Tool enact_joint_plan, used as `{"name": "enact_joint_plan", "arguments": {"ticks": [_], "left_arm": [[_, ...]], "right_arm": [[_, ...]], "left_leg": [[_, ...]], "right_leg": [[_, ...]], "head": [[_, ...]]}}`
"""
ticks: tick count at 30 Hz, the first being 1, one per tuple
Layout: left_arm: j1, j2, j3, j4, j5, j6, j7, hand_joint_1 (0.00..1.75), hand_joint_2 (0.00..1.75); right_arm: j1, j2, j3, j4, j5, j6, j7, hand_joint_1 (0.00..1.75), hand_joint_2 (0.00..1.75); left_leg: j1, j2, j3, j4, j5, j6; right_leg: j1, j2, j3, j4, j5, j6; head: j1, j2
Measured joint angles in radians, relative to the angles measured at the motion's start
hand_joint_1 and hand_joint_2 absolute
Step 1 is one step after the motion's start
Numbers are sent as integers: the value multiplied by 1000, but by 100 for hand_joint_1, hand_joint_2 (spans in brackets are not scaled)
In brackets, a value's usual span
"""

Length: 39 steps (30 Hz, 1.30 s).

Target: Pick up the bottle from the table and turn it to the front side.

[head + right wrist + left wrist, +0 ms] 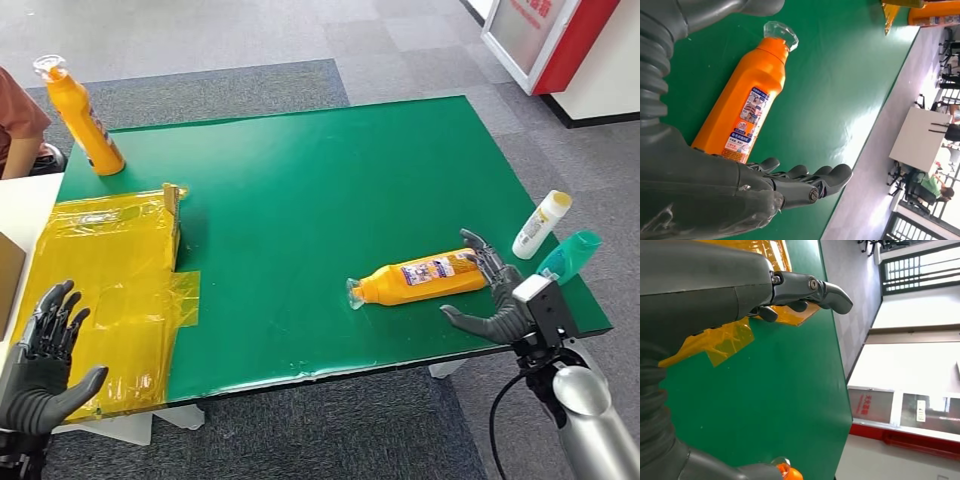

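Both hands (47,360) (489,295) open, fingers spread.

An office: grey carpet tiles (226,40), desks and chairs (947,80).

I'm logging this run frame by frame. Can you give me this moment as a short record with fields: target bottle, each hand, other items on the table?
target: orange bottle lying on its side on the green table, clear cap toward the robot's left, label showing
right hand: right hand open at the bottle's base end, grip not closed
left hand: left hand open over the yellow sheet
others: second orange bottle upright at far left; white bottle and teal bottle standing at the right edge
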Motion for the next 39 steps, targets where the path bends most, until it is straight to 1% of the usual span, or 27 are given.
{"name": "enact_joint_plan", "arguments": {"ticks": [1, 2, 4, 6, 7, 9, 14, 23, 32, 36, 39], "left_arm": [[2, -1, 0, 0, -3, 1, -2, 0, 175], [5, -4, 0, -1, -8, 2, -3, 0, 175], [14, -11, 0, -5, -18, 2, -3, 0, 175], [21, -20, 2, -11, -25, -3, 2, 0, 175], [23, -24, 4, -14, -27, -7, 4, 0, 175], [25, -31, 9, -18, -30, -14, 8, 0, 175], [26, -48, 15, -19, -31, -37, 13, 0, 175], [11, -66, 16, -21, -38, -55, 27, 0, 175], [-3, -89, 15, -21, -29, -65, 34, 0, 175], [-8, -90, 15, -21, -31, -67, 39, 0, 175], [-15, -91, 15, -22, -32, -66, 40, 0, 175]], "right_arm": [[5, -1, -2, -4, 56, -25, -1, 0, 175], [9, -3, -4, -10, 151, -65, 6, 0, 175], [15, -5, 0, -28, 429, -160, 54, 0, 175], [13, -6, 17, -42, 676, -216, 124, 0, 175], [10, -6, 29, -46, 754, -224, 154, 0, 175], [3, -6, 56, -48, 839, -226, 195, 0, 175], [-24, -10, 119, -44, 973, -219, 263, 0, 175], [-82, -14, 218, -7, 1125, -189, 340, 0, 175], [-143, -14, 272, 82, 1169, -152, 386, 0, 175], [-169, -14, 274, 140, 1199, -147, 426, 0, 175], [-176, -14, 262, 185, 1211, -149, 435, 0, 175]], "left_leg": [[0, 0, 0, 0, 0, 0], [0, 0, 0, 0, 0, 0], [0, 0, 0, 0, 0, 0], [0, 0, 0, 0, 0, 0], [0, 0, 0, 0, 0, 0], [0, 0, 0, 0, 0, 0], [0, 0, 0, 0, 0, 0], [0, 0, 0, 0, 1, 0], [0, 0, 0, 0, 1, 0], [0, 0, 0, 0, 1, 0], [0, 0, 0, 0, 1, 0]], "right_leg": [[0, 0, 0, 0, 0, 0], [0, 0, 0, 0, 0, 0], [0, 0, 0, 0, 0, 0], [0, 0, 0, 0, 0, 0], [0, 0, 0, 0, 0, 0], [0, 0, 0, 0, 0, 0], [0, 0, 0, 0, 0, 0], [0, 0, 0, 0, 0, 0], [0, 0, 0, 0, 1, 0], [0, 0, 0, 0, 1, 0], [0, 0, 0, 0, 1, 0]], "head": [[0, 0], [0, 0], [0, 0], [0, 0], [0, 0], [0, 0], [0, 0], [0, 0], [0, 0], [0, 0], [0, 0]]}}
